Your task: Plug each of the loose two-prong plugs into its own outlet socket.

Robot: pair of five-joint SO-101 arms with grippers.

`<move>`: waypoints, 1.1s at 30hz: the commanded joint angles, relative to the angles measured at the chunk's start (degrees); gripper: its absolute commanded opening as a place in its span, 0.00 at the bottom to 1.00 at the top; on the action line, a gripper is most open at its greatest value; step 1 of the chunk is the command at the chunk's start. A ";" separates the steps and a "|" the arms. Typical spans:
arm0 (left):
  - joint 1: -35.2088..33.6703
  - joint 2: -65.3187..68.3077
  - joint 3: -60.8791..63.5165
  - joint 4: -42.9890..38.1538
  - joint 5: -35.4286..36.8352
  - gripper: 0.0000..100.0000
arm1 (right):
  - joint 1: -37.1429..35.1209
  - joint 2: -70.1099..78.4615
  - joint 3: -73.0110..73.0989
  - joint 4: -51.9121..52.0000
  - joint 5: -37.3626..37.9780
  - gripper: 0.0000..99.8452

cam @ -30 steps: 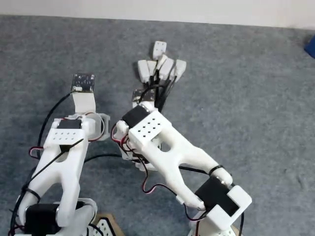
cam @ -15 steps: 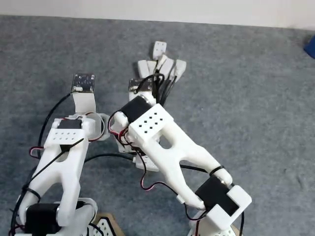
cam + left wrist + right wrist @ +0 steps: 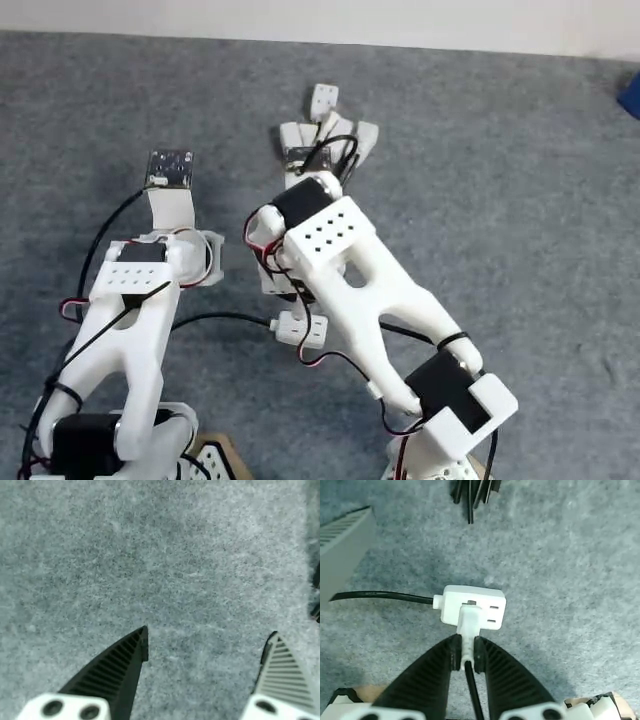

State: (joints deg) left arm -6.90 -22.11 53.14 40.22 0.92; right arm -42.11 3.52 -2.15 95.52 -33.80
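Here the right gripper (image 3: 467, 645) is clamped on a white plug (image 3: 468, 622), its long axis in line with the fingers and its nose against the socket block (image 3: 487, 600), which lies on the mat (image 3: 570, 580) between the arms, while the left gripper (image 3: 209, 636) hangs with its fingers apart over grey mat

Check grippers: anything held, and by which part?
Right gripper pinches a white plug by its cord end, at the outlet socket. Left gripper open, empty.

Grey felt tabletop (image 3: 520, 200); blue object (image 3: 633, 92) at edge
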 commanded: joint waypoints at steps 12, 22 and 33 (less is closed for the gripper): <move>-0.31 0.04 -1.89 -0.70 0.44 0.36 | -2.42 -0.92 6.90 -6.02 0.97 0.01; -0.31 0.13 -1.89 -0.70 0.44 0.36 | -2.77 -1.01 6.99 -5.58 0.88 0.01; -0.31 0.13 -1.89 -0.79 0.44 0.36 | -4.00 -1.01 7.08 -4.00 -1.49 0.01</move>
State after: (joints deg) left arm -6.90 -22.11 53.14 40.22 0.92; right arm -45.01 3.52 4.79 90.77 -34.42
